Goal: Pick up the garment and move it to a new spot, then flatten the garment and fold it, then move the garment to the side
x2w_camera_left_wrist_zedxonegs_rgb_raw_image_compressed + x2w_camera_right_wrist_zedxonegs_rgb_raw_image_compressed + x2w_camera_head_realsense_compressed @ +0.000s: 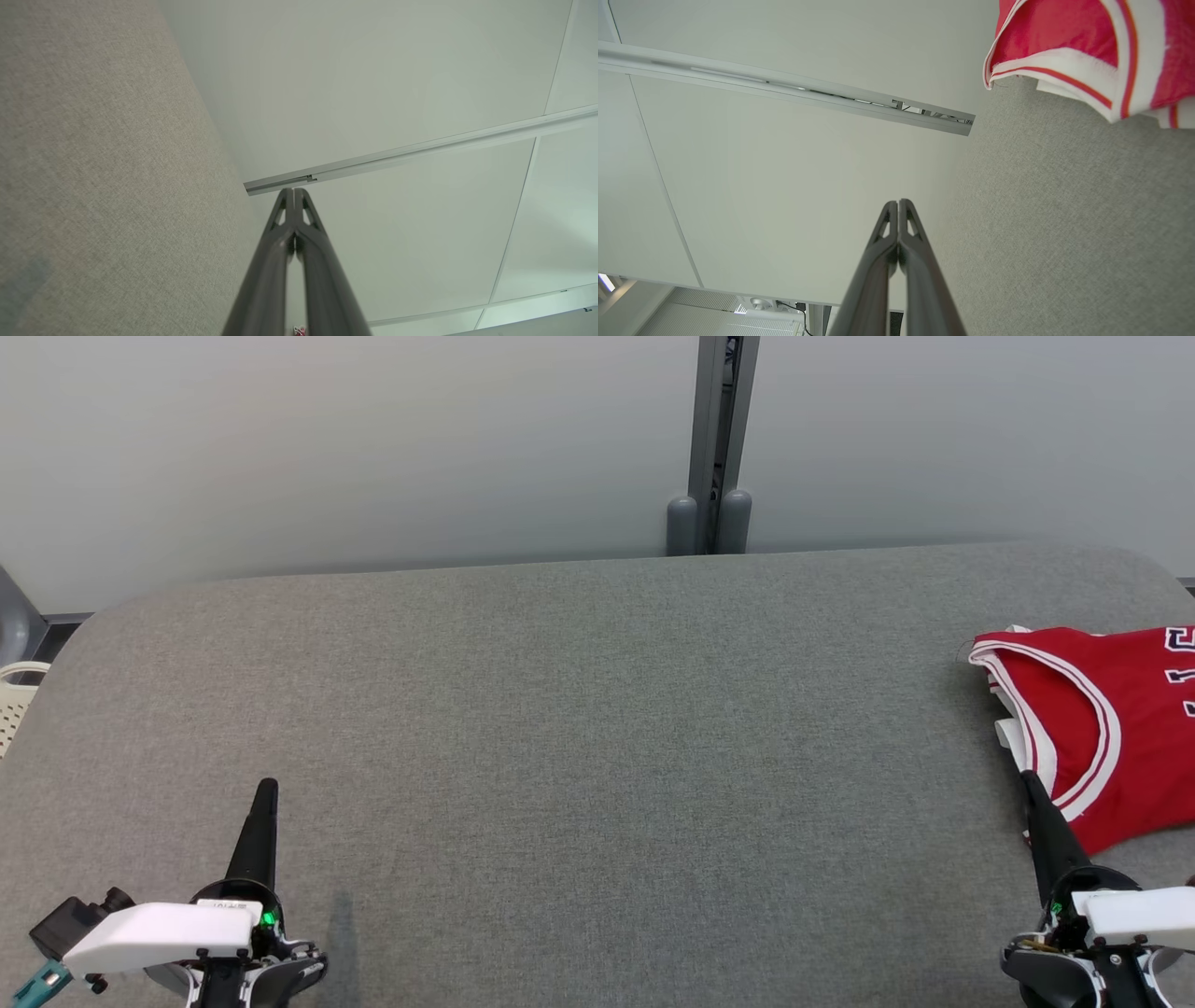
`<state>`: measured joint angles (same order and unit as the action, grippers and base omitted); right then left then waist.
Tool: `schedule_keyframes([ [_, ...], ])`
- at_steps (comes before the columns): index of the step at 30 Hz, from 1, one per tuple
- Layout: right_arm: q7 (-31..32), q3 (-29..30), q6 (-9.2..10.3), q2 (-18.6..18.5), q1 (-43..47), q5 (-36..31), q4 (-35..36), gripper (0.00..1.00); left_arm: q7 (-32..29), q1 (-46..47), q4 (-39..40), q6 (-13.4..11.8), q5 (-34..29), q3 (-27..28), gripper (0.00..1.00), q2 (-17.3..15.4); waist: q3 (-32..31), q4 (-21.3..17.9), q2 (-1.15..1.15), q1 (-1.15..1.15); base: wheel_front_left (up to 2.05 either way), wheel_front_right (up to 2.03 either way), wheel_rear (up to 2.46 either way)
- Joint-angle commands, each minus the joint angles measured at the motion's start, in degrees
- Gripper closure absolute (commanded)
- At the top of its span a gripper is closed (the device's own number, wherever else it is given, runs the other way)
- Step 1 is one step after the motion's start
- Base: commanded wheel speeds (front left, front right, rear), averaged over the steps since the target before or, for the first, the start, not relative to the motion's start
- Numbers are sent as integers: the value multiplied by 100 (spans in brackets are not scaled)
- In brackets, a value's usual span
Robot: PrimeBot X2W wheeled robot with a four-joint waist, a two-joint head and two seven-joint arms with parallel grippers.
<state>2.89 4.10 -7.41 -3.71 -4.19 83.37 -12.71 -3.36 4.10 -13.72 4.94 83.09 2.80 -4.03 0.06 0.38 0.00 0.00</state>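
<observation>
Folded red sleeveless fabric jersey (1102, 728), white-striped trim, dark numerals, on grey cloth-covered table (597, 709).
Lying just past tip of right gripper (1030, 782); left gripper (267, 789) well apart; both pressed together, empty.

A plain lab-like or office-like test room: a wide grey fabric-covered table with rounded corners (560, 709) stands against pale blank wall panels (327, 448) joined at twelve o'clock by a grey metal post (721, 429); a cream perforated plastic basket (13, 702) sits at nine o'clock.
</observation>
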Motion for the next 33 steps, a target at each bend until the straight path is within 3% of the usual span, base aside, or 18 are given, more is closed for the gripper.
schedule_keyframes([
  [1, 53, 29, -13, -44, -93, 158, -11, 100, -32, 143, 11, 66, 160, 62, 100, -5, 1, -3, 0, 0, 0, 0, 0],
  [25, 281, 119, -14, -30, -232, 1046, -139, 100, -258, 256, -35, 283, 1035, 312, 100, 41, 11, -38, 0, 0, 0, 0, 0],
  [33, 282, 132, -14, -17, -218, 1008, -136, 100, -268, 245, -34, 281, 1003, 319, 100, 46, 11, -38, 0, 0, 0, 0, 0],
])
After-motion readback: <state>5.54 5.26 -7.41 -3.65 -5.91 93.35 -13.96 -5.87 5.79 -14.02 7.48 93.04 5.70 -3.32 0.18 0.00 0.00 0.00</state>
